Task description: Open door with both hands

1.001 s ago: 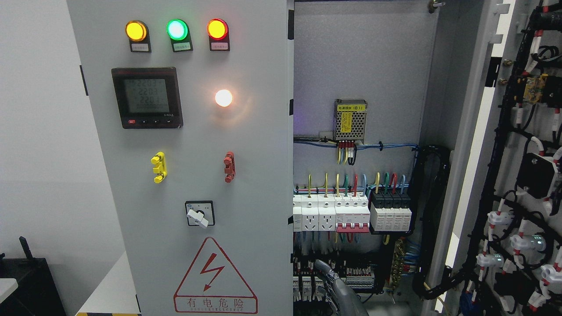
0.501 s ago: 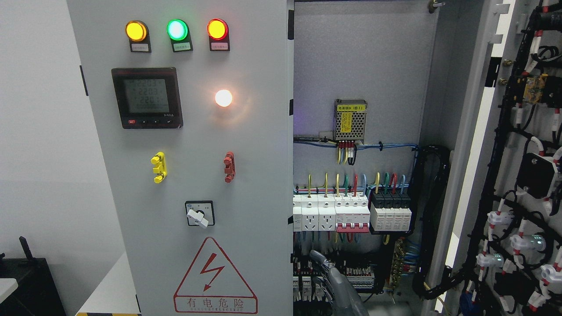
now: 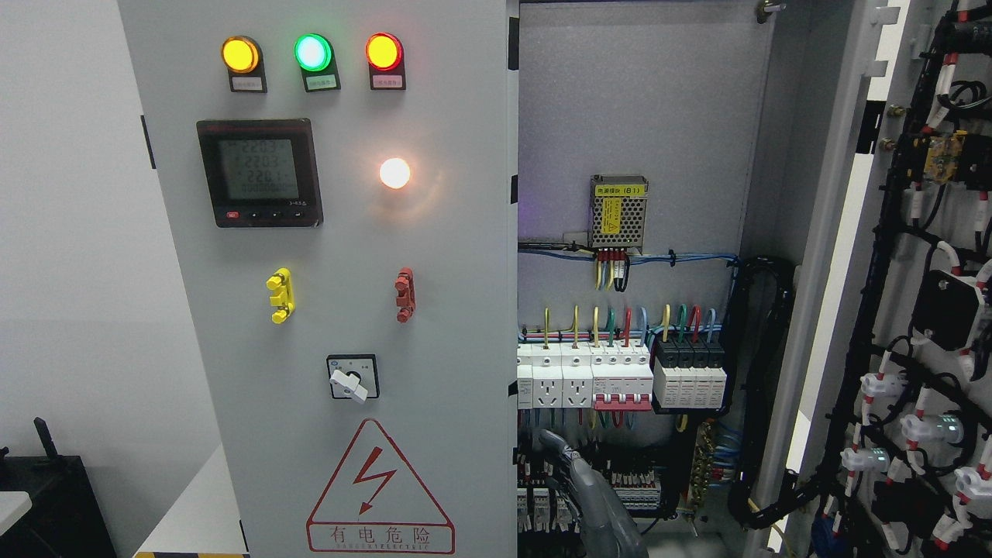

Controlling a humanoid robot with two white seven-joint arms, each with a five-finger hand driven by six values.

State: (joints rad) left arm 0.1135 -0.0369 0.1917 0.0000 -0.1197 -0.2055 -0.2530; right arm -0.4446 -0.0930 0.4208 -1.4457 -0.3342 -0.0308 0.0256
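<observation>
Currently one robot hand [image 3: 577,484] shows at the bottom edge, just right of the middle, rising in front of the lower wiring of the open cabinet bay. Its arm enters from below near centre-right; I cannot say with confidence which side it belongs to, so it stays "a hand". Only a grey finger and part of the back of the hand show, the finger pointing up and slightly left; whether the hand is open or curled cannot be told. No second hand is visible. The left door [image 3: 349,310], carrying the lamps, meter [image 3: 259,172] and rotary switch [image 3: 353,377], lies directly to the hand's left, apparently closed; its free vertical edge [image 3: 513,310] runs the full height of the picture, just beside the fingertip. The right door [image 3: 914,310] is already swung wide, well apart on the far right, its inner harness exposed. Judgement: the remaining step is the left door, and the key relation is that its long vertical edge sits immediately leftward of the hand, so a short sideways reach should meet it. Risk: snagging the breaker row [image 3: 620,376] and wires behind the hand.
</observation>
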